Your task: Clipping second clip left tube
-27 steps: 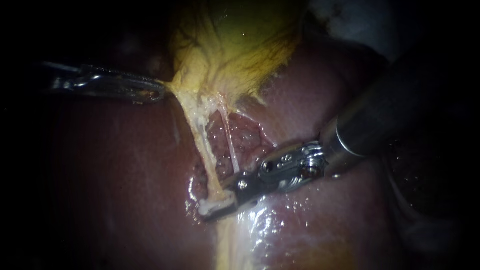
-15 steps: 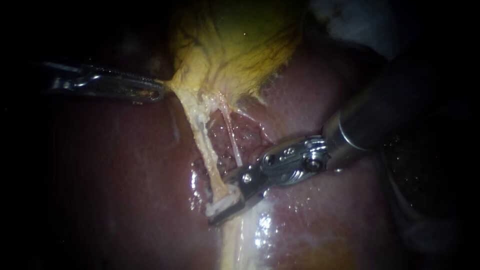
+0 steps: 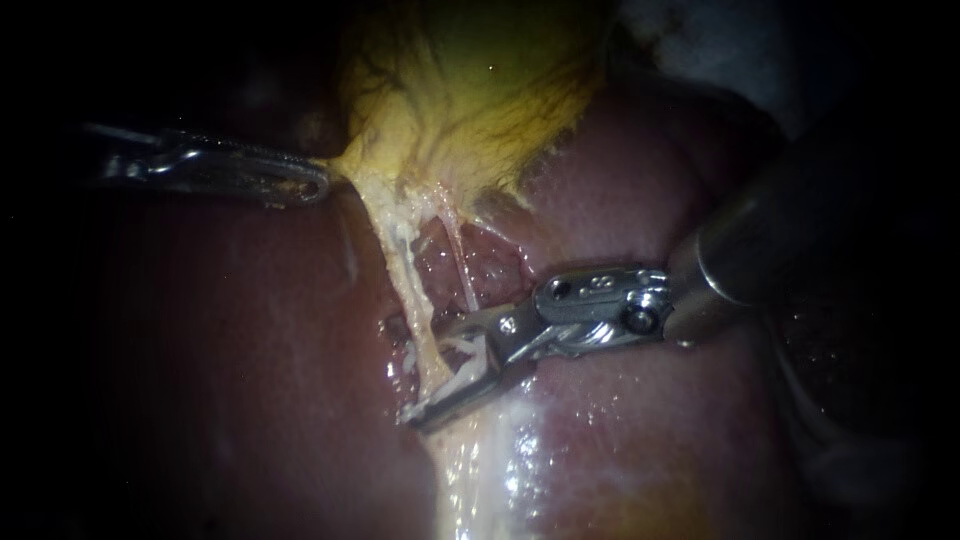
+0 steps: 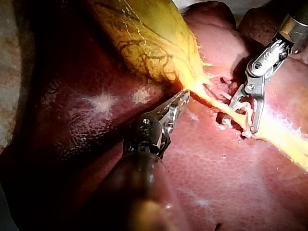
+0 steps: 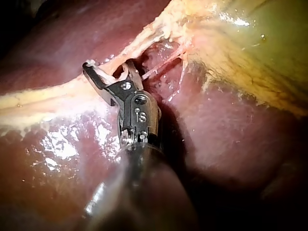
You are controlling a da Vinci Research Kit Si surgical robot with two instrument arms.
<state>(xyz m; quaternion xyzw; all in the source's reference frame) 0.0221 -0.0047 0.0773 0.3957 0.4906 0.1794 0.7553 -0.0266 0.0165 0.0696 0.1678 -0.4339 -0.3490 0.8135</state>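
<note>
Pinching the yellow-green gallbladder (image 3: 470, 100) at centre left, the steel left instrument (image 3: 322, 186) holds it fast; lower centre, the right instrument (image 3: 428, 375) spreads its jaws astride the pale stringy left tube (image 3: 405, 290).

Dim, black edges, glare on wet liver (image 3: 620, 430)

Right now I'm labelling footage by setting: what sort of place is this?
Probably a surgical practice bench: a liver and yellow gallbladder lie exposed, a pale surface shows past the liver, and left instrument and right instrument work at a tube.
</note>
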